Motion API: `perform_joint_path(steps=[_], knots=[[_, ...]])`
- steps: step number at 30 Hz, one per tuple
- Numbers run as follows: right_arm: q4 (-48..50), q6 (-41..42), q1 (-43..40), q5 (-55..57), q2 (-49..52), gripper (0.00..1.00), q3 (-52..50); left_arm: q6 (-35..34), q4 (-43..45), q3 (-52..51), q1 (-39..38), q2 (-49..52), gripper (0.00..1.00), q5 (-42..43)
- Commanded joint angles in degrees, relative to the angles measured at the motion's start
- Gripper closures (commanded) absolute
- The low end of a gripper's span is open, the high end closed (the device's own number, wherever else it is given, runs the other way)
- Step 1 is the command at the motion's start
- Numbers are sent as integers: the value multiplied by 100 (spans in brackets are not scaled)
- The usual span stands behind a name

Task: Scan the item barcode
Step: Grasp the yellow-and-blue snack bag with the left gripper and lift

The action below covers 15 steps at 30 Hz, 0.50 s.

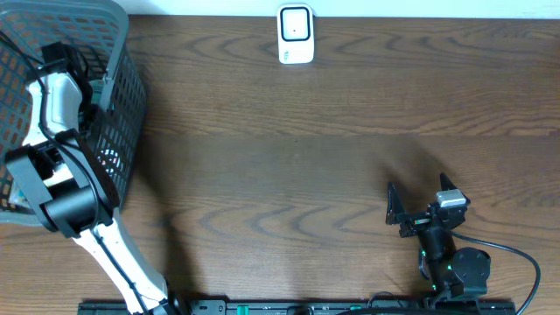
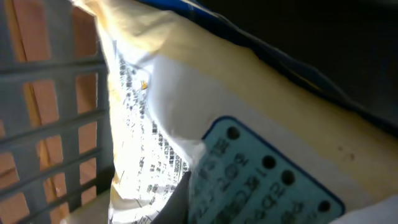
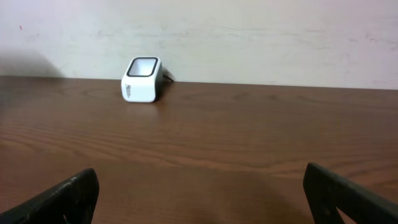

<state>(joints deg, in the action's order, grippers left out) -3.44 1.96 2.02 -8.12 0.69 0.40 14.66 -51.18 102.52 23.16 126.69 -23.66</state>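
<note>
The item is a crinkled cream and white packet (image 2: 261, 106) with fine black print and a blue-green label; it fills the left wrist view inside the grey mesh basket (image 1: 128, 105). My left gripper (image 1: 66, 59) reaches down into the basket and is shut on the packet, one dark finger (image 2: 181, 198) pressed into its folds. The overhead view does not show the packet itself under the arm. The white barcode scanner (image 1: 296, 35) stands at the table's far edge, window up, also in the right wrist view as the scanner (image 3: 143, 79). My right gripper (image 1: 420, 199) rests open near the front right, nothing between its fingertips.
The basket's grey lattice wall (image 2: 50, 118) stands close on the left of the packet. The wooden table (image 1: 289, 157) stretches between basket, scanner and right arm. A pale wall rises behind the scanner in the right wrist view.
</note>
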Motion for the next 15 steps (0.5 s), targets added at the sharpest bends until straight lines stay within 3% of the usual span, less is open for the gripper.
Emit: perform_joint_path(steps=[1,6,9,15], knots=[[-24,35,33,-37,-35,1,-9,-538,31,33,28,-535,93,544],[-24,35,33,-37,-35,1,-9,-597,463,70,28,-1558,93,1797],[-22,35,33,-37,-35,1,-9,-994,909,70,28,-2251,93,2323],[-24,35,33,-37,-35,1,-9,-1565,1335,70,28,-3195,93,2459]])
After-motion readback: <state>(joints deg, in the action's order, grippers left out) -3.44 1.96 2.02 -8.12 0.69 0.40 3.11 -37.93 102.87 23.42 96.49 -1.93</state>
